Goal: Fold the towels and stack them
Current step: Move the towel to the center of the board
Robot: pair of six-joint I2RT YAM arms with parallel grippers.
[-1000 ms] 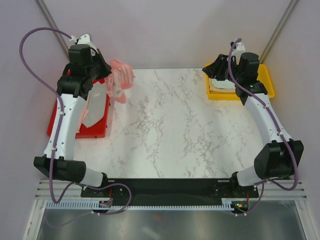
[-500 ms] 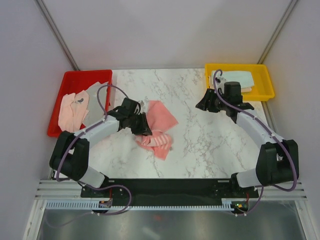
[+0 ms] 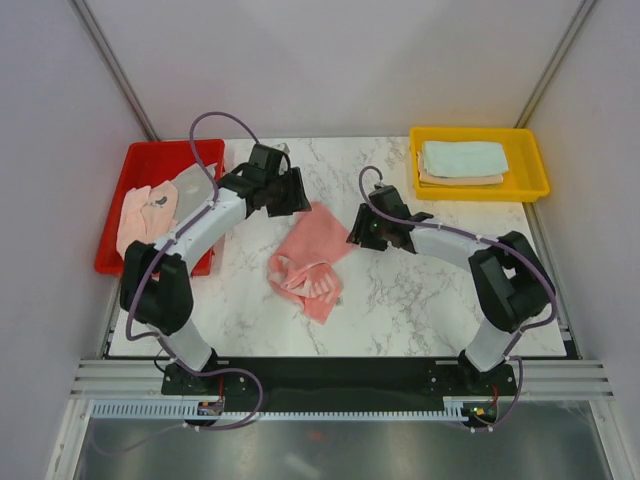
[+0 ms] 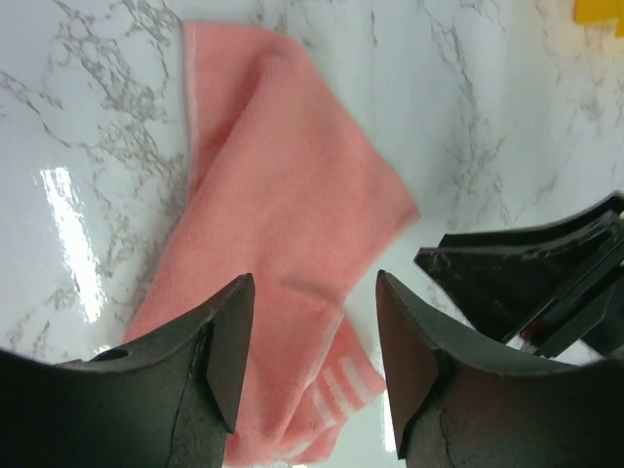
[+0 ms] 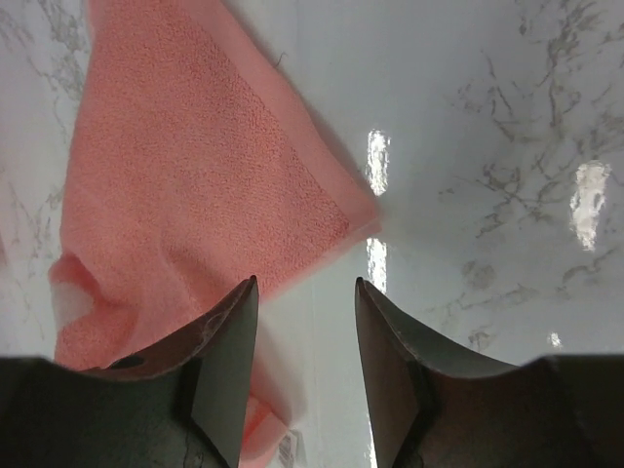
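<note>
A salmon-pink towel (image 3: 308, 260) lies crumpled on the marble table, its near end bunched and showing white stripes. My left gripper (image 3: 301, 199) hovers open just above the towel's far-left corner; in the left wrist view the towel (image 4: 283, 195) lies below the open gripper (image 4: 312, 292), not held. My right gripper (image 3: 354, 234) stands open at the towel's right corner, and that corner (image 5: 195, 166) shows just ahead of the gripper (image 5: 304, 292). A folded mint green towel (image 3: 462, 157) rests on a peach one in the yellow tray (image 3: 478, 194).
The red tray (image 3: 170, 150) at the left holds a pale pink towel (image 3: 140, 215) and a grey one (image 3: 192, 185). Grey walls close in on both sides. Both arms reach over the table's middle from left and right.
The left gripper has let go of the pink towel, which now lies on the table, and has drawn back toward its far corner. The right arm swung from the yellow tray to the towel's right corner.
</note>
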